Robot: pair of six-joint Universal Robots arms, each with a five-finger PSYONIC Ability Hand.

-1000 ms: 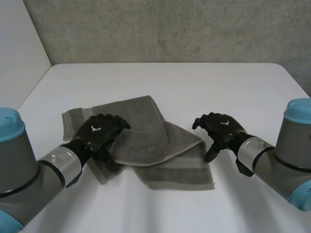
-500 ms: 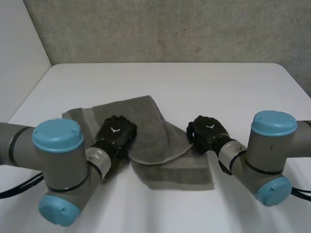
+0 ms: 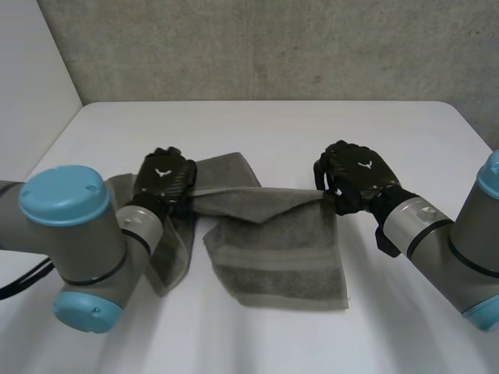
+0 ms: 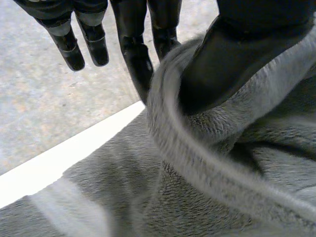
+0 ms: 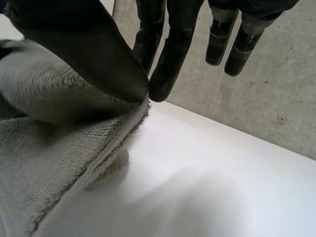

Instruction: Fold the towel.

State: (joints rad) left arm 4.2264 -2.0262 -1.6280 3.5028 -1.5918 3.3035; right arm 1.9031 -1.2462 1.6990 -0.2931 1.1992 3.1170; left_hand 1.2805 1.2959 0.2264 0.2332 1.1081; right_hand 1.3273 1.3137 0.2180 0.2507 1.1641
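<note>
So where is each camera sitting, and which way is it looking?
Head view: between and behind the arms, looking down at the white table; shows both arms, with the left hand and right hand holding the grey terry towel.
Left wrist view: on the left wrist, looking along the palm; its fingers pinch a towel edge.
Right wrist view: on the right wrist, looking along the palm; its fingers pinch the towel's hem.
Shared: all three show the towel and table.

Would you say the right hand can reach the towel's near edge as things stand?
Probably not yet: the right hand is pinching a far corner of the towel and would have to let go first; nothing else on the table blocks the way.
</note>
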